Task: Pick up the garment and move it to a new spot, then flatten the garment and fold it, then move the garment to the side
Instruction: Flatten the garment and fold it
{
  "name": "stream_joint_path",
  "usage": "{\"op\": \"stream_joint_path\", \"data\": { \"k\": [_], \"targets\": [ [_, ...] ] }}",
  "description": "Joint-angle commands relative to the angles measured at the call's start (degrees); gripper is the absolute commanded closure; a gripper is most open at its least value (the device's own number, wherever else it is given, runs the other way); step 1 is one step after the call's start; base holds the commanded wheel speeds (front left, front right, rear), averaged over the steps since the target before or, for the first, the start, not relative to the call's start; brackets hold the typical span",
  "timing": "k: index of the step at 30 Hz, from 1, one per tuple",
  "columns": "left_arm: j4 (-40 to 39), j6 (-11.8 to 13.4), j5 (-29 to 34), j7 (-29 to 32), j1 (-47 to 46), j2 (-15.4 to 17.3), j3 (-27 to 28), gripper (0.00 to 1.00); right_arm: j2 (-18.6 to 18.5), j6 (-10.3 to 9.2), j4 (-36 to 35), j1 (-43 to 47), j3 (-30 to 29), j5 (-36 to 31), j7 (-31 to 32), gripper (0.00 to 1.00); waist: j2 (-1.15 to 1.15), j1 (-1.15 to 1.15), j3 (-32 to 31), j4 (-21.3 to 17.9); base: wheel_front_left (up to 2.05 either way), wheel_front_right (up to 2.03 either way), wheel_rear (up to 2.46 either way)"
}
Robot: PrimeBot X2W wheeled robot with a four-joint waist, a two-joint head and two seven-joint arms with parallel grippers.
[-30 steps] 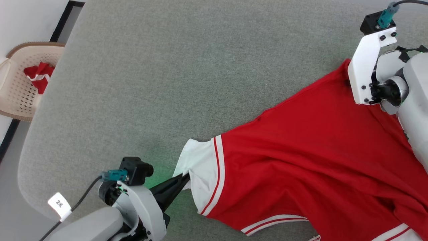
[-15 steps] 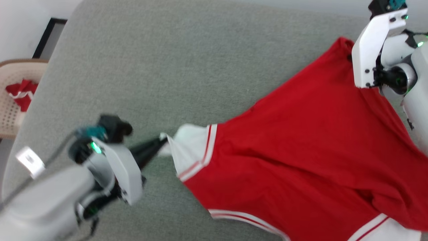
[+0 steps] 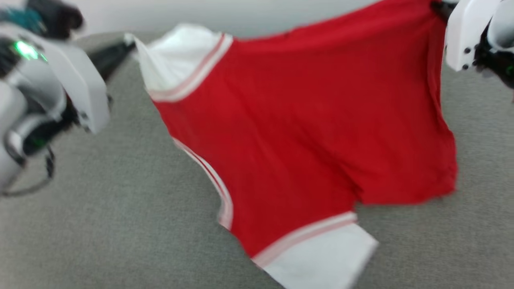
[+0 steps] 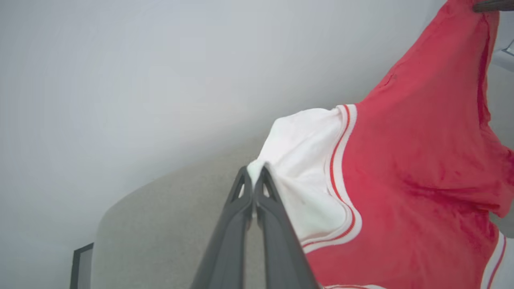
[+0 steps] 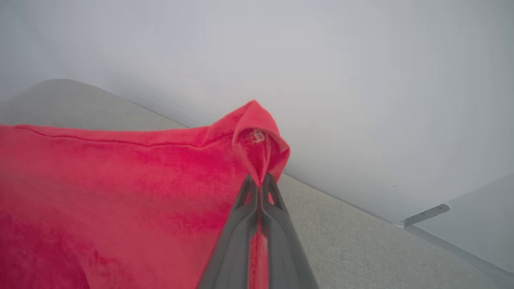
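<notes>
The garment [image 3: 305, 120], a red jersey with white sleeves and striped trim, hangs stretched between my two grippers above the grey surface. My left gripper [image 3: 130, 40] at the upper left is shut on the edge of one white sleeve [image 4: 305, 160], its fingertips [image 4: 253, 176] pinching the cloth. At the upper right my right gripper [image 5: 260, 180] is shut on a bunched red corner of the garment [image 5: 257, 140]. The other white sleeve [image 3: 321, 257] hangs at the bottom. The lettering is hidden.
The grey padded table [image 3: 100, 224] spreads under the hanging cloth. A pale wall [image 4: 120, 80] stands behind the table's far edge, and a strip of floor [image 5: 461, 228] shows at the right.
Both grippers have lifted the garment off the table, so it now hangs between them. The head camera has tilted and the basket has left the picture. The right gripper closed on the red corner.
</notes>
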Motion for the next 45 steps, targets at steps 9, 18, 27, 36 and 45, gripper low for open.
{"op": "stream_joint_path", "data": {
  "k": [9, 18, 27, 36, 45],
  "targets": [
    [10.8, -1.5, 4.5, 3.1, -14.1, -2.9, 2.1, 1.0, -1.7, -0.11, -5.1, -3.0, -1.6, -1.6, -4.0, 1.0, 0.0, 0.0, -2.8, -4.2, 0.0, 0.0, 0.0],
    [20.1, -2.9, 7.7, 0.9, -24.5, -6.8, 3.0, 1.0, -0.3, -0.11, -5.7, -5.7, -6.3, -5.3, -7.0, 1.0, 0.0, 0.0, -2.0, -5.4, 0.0, 0.0, 0.0],
    [25.9, -3.5, 11.1, -4.9, -31.1, -9.4, 2.9, 1.0, 2.5, -0.11, -3.6, -8.7, -11.6, -10.9, -10.7, 1.0, 0.0, 0.0, 3.1, -6.2, 0.0, 0.0, 0.0],
    [34.3, -3.3, 16.4, -16.2, -42.2, -12.8, 3.9, 1.0, 9.2, -0.11, 3.4, -17.5, -21.2, -25.7, -25.3, 1.0, 0.0, 0.0, 15.4, -7.7, 0.0, 0.0, 0.0],
    [39.7, -3.6, 17.3, -24.9, -50.7, -15.7, 6.9, 1.0, 14.3, -0.11, 9.7, -22.6, -33.3, -43.0, -37.3, 1.0, 0.0, 0.0, 24.5, -7.6, 0.0, 0.0, 0.0]
  ]
}}
